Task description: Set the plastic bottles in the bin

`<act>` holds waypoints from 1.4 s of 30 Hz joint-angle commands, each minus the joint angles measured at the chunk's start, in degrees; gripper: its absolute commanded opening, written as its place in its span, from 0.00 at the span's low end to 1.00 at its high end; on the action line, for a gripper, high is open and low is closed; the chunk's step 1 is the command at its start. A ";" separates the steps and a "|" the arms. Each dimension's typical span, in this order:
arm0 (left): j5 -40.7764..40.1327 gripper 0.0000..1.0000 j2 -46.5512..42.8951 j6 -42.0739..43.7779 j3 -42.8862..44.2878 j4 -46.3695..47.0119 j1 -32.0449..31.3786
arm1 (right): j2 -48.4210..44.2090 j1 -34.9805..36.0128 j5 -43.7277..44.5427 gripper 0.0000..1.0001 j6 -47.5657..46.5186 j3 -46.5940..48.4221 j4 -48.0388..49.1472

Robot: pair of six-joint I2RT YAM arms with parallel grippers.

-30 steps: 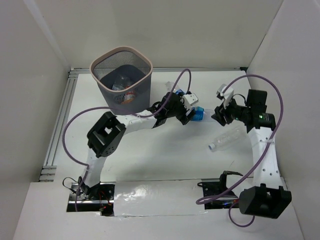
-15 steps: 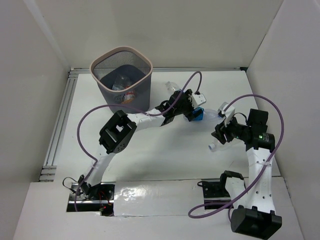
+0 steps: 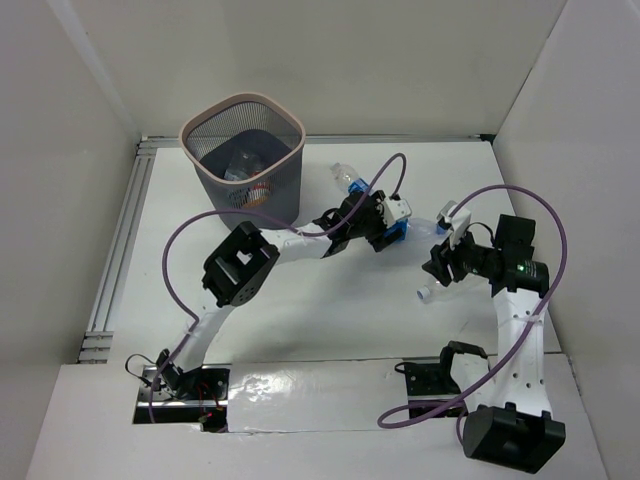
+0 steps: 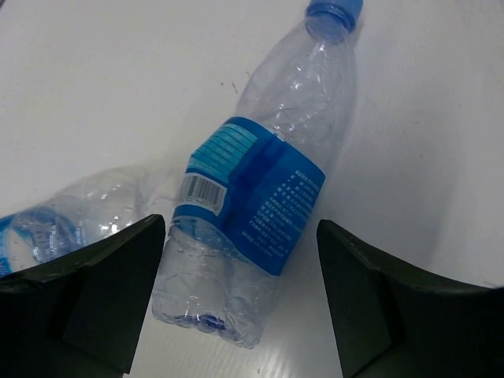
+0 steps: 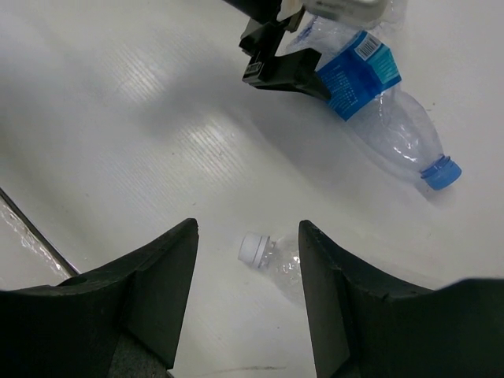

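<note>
left gripper (image 4: 240, 230): jaws wide astride blue-label bottle (image 4: 268, 185) (gap each side) | right gripper (image 5: 246, 228): jaws parted, empty

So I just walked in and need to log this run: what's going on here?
Plastic bottles are being cleared off a table into a mesh bin. The left gripper hangs open over a blue-labelled bottle lying on its side, jaws either side of it, not yet closed. The right gripper is open above a white-capped clear bottle on the table. A third bottle lies beside the blue-labelled one, and a few bottles are in the bin.
</note>
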 commanded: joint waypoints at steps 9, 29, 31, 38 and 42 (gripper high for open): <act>1.14 0.81 -1.00 -0.55 -1.09 -2.80 -1.45 | -1.01 -0.86 -1.26 0.61 1.59 0.48 1.80; -5.79 0.17 -14.52 -3.98 -7.24 -12.82 -2.50 | -6.00 -0.86 3.47 0.91 4.99 2.85 3.01; -5.80 0.15 -17.60 -3.98 -8.20 -12.82 -2.50 | -7.94 -0.86 6.63 0.99 7.55 2.85 7.14; -10.98 0.07 -29.82 -4.77 -10.67 -12.99 -1.45 | -15.42 -0.86 13.50 0.87 23.87 1.71 20.33; -15.03 0.05 -35.18 -5.47 -9.62 -13.00 -0.83 | -17.27 -0.86 12.72 0.60 27.42 1.71 22.10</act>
